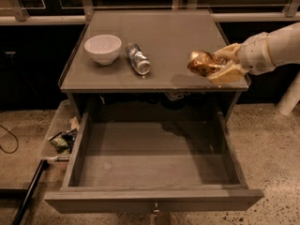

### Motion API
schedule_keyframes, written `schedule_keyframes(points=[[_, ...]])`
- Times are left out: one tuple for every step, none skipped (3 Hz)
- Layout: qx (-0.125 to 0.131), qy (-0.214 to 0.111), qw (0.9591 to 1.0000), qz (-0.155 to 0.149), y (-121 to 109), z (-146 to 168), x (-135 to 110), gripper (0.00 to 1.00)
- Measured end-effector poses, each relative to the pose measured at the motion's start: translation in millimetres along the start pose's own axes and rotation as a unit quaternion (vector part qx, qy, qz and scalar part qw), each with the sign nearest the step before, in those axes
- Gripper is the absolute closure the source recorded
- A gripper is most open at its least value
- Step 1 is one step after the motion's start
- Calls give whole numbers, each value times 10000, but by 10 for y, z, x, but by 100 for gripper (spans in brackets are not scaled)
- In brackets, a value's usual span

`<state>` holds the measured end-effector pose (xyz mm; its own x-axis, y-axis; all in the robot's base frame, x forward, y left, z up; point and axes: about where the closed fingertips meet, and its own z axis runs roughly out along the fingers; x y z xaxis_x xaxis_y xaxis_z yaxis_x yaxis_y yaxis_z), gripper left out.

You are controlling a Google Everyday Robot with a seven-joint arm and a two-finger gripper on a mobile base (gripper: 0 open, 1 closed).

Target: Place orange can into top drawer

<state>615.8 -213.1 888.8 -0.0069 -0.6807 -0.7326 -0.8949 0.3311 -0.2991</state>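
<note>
Jaws are pinched on the orange can (202, 63), one above and one below its right end; the can is held tilted on its side, pointing left. The gripper (219, 64) is seen over the near right corner of the table (164, 29), with the white arm (279, 45) entering from the right edge. The can appears held clear of the tabletop, with a shadow cast on the surface just below it. The top drawer (154, 199) is pulled fully open toward the near side, below and left of the can; the can is not inside it. A silver can (138, 58) is laid on its side near the table's middle, well apart from the gripper. A white bowl (102, 48) is set upright just left of it. A tray of clutter (61, 135) is seen on the floor left of the drawer.
</note>
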Motion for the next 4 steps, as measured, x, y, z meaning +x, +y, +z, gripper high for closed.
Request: schedule_keyframes(points=[[65,150,9997,-171,334,-186,247,100],[109,294,9993,-216,733,-229,557,100],[-137,389,9991,12,1093,-45,966,100],[-141,387,9992,14,1095,-40,967,100]])
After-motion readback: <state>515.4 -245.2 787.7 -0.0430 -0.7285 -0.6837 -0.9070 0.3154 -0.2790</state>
